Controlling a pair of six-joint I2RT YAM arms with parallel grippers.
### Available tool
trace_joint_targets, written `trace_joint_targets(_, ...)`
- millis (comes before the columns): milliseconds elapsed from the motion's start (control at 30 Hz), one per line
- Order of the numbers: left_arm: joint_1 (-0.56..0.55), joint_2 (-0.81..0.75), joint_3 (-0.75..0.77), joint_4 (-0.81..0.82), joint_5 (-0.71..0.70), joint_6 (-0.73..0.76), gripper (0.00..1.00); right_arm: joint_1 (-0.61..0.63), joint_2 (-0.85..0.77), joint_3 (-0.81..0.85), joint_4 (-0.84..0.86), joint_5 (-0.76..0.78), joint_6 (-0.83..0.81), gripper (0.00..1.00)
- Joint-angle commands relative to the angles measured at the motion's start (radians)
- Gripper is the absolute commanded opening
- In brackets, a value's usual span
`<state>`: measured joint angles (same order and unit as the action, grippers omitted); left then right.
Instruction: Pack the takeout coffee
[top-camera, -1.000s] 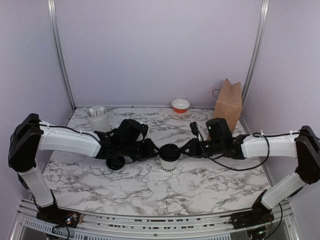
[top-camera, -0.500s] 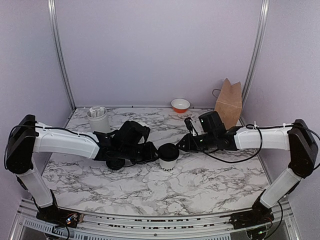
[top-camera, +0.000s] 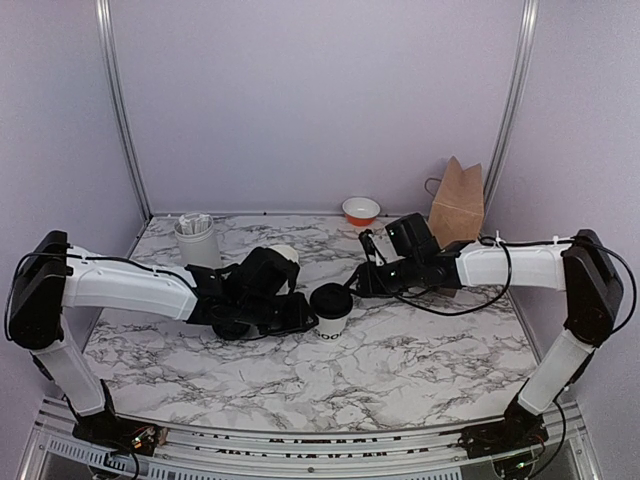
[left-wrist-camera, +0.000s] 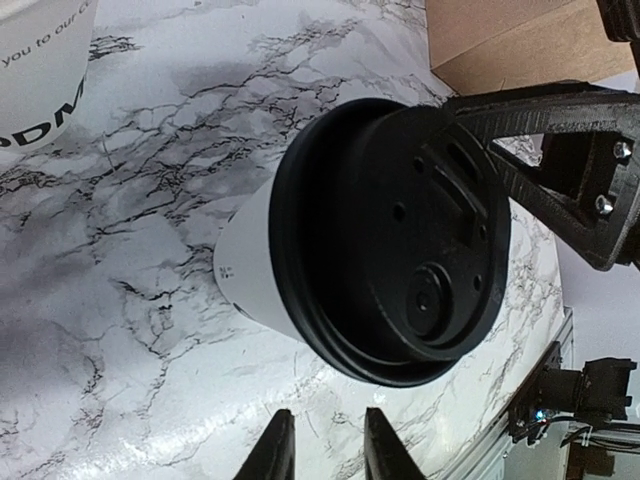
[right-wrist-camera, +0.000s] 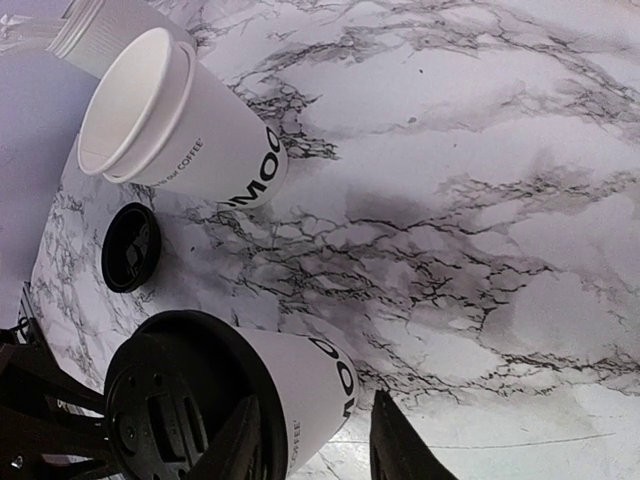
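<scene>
The coffee cup (top-camera: 332, 322) stands upright mid-table on the marble table (top-camera: 400, 370), its black lid (top-camera: 330, 298) on top, with a gripper on each side. From above the jaws are too dark to read; the wrist cameras settle it. The left gripper (left-wrist-camera: 326, 418) shows a narrow gap with bare marble between its fingertips, holding nothing, with the cup just ahead. The right gripper (right-wrist-camera: 318, 400) stands parted beside the cup, gripping nothing. Only the right wrist view plainly shows a loose lid (right-wrist-camera: 130, 246) near the nested cups (right-wrist-camera: 170, 115). The overhead alone shows the orange bowl (top-camera: 360, 210).
</scene>
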<state>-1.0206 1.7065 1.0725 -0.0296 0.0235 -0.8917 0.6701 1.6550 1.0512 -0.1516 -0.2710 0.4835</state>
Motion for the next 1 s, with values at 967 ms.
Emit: trace_joint_targets(967, 0.072, 0.178, 0.455, -0.275, -0.224, 0.286, 0.34, 0.093, -0.244, -0.105, -0.117, 0.148, 0.039, 0.39)
